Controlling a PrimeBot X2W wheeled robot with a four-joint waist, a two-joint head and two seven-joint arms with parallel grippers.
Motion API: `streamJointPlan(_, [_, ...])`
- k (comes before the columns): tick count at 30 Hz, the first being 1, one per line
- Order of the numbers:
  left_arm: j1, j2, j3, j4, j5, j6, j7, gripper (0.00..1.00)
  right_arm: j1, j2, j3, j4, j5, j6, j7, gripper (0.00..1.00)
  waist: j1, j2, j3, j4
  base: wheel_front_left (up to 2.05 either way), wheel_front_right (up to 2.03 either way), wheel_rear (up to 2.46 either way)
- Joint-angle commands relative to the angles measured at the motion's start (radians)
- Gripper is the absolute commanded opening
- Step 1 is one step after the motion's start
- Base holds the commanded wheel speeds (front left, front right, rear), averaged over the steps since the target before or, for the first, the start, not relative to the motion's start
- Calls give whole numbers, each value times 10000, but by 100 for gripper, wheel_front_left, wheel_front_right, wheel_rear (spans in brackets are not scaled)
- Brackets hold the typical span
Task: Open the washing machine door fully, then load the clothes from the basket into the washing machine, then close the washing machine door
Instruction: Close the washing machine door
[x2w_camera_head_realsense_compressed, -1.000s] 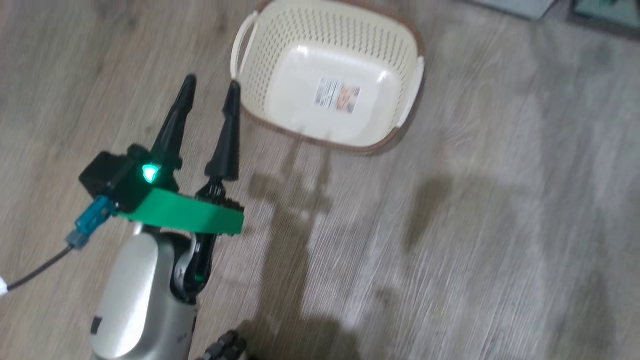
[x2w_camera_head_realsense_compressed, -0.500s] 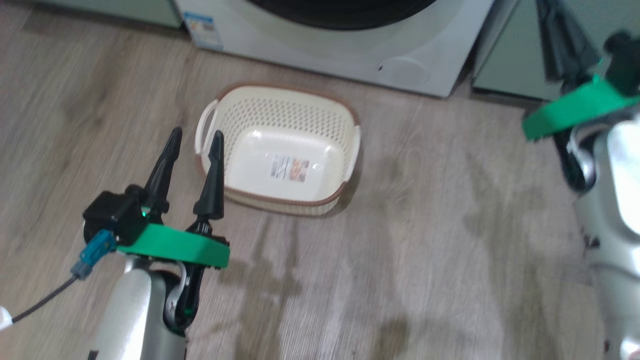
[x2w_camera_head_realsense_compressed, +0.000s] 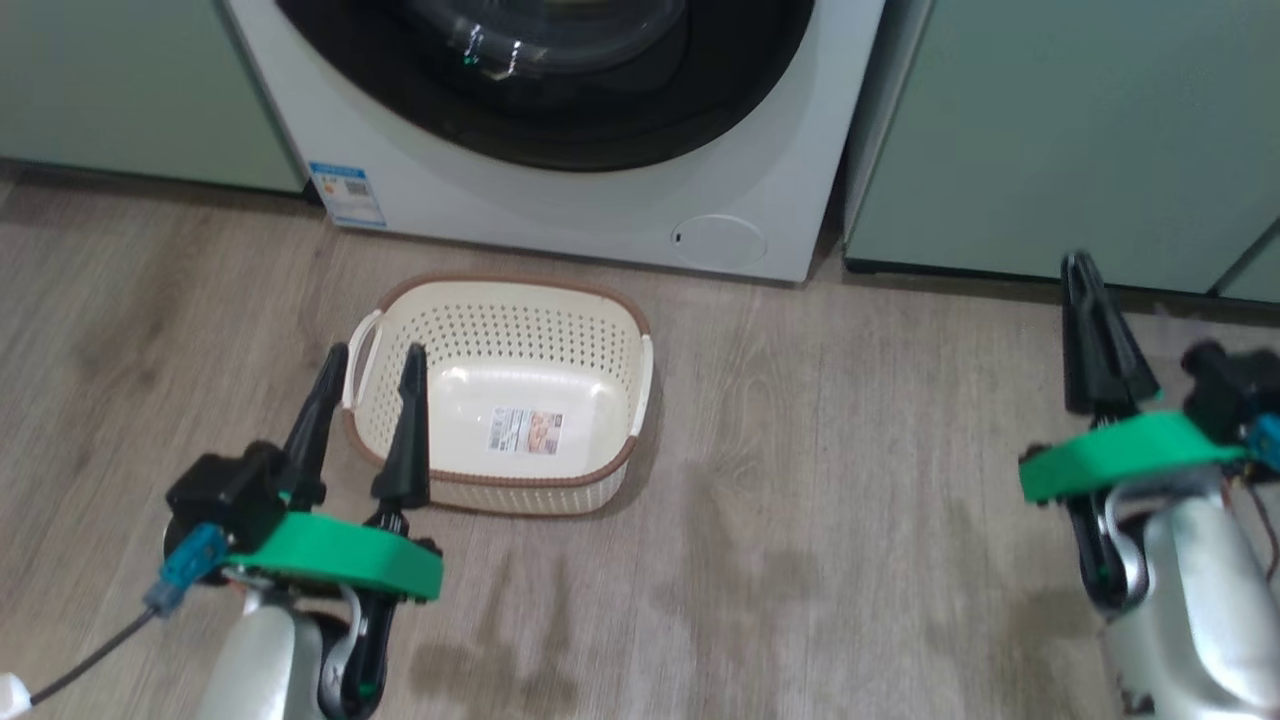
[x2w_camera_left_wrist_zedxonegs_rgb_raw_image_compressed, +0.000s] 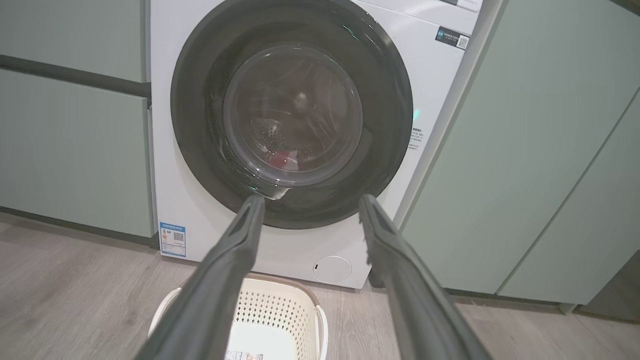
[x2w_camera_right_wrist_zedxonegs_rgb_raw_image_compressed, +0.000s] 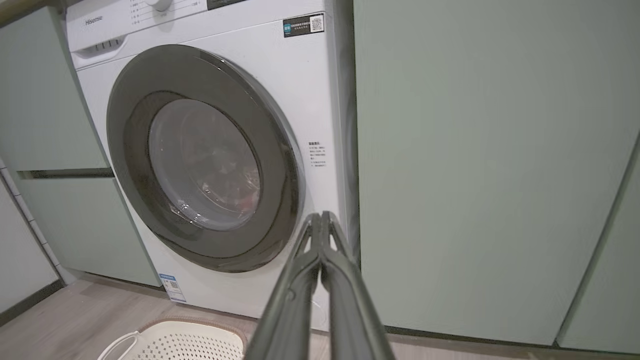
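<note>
The washer (x2w_camera_head_realsense_compressed: 560, 215) has a smooth white front with a soft sheen. Its door (x2w_camera_left_wrist_zedxonegs_rgb_raw_image_compressed: 292, 112) is a glossy black rim around clear glass that catches glints. The clothes (x2w_camera_left_wrist_zedxonegs_rgb_raw_image_compressed: 281, 160) behind the glass look like red cloth. The label (x2w_camera_head_realsense_compressed: 345, 193) on the washer's lower corner looks like printed blue paper.

Before the washer, the basket (x2w_camera_head_realsense_compressed: 500, 330) is smooth cream perforated plastic with a brown woven-look rim and a paper sticker (x2w_camera_head_realsense_compressed: 525, 431) on its bottom. The cabinets (x2w_camera_right_wrist_zedxonegs_rgb_raw_image_compressed: 475, 150) beside the washer are smooth, matt pale green. The floor (x2w_camera_head_realsense_compressed: 850, 520) is matt grey wood-grain.

The left gripper (x2w_camera_head_realsense_compressed: 375, 348) and right gripper (x2w_camera_right_wrist_zedxonegs_rgb_raw_image_compressed: 320, 216) have matt dark fingers. Each has a green plastic collar (x2w_camera_head_realsense_compressed: 340, 555) and a glossy pale forearm (x2w_camera_head_realsense_compressed: 1190, 590).
</note>
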Motion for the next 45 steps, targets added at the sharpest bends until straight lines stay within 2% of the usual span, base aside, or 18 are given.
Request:
streamJointPlan(1, [-120, 135, 363, -223, 137, 63, -51, 100, -45, 104, 134, -440, -6, -2, -9, 0, 1, -1, -134, -143, 0, 0, 0])
streamJointPlan(9, [210, 135, 526, -89, 114, 12, -51, 100, 1176, 325, -501, -618, -215, -2, -9, 0, 1, -1, -235, -360, 0, 0, 0])
streamJointPlan(10, [282, 135, 564, -74, 221, 30, -51, 100, 1380, 349, -645, -623, -262, -2, -9, 4, 1, -1, -255, -394, 0, 0, 0])
streamJointPlan(11, [317, 135, 567, -56, 298, 46, -51, 100, 1467, 355, -661, -652, -355, -2, -9, 30, 1, -1, -266, -411, 0, 0, 0])
streamJointPlan(12, [350, 135, 581, -41, 348, 74, -51, 100, 1540, 360, -695, -742, -503, -2, -9, 75, 1, -1, -274, -426, 0, 0, 0])
streamJointPlan(13, [375, 135, 596, -30, 386, 103, -51, 100, 1617, 362, -677, -813, -578, -2, -9, 100, 1, -1, -281, -434, 0, 0, 0])
streamJointPlan(27, [499, 135, 532, 30, 882, 369, -51, 100, 1914, 368, -648, -859, -157, -2, -9, 100, 1, -1, -402, -338, 0, 0, 0])
streamJointPlan(45, [573, 135, 481, 98, 865, 269, -51, 100, 1964, 369, -434, -847, -133, -2, -9, 100, 1, -1, -506, -337, 0, 0, 0])
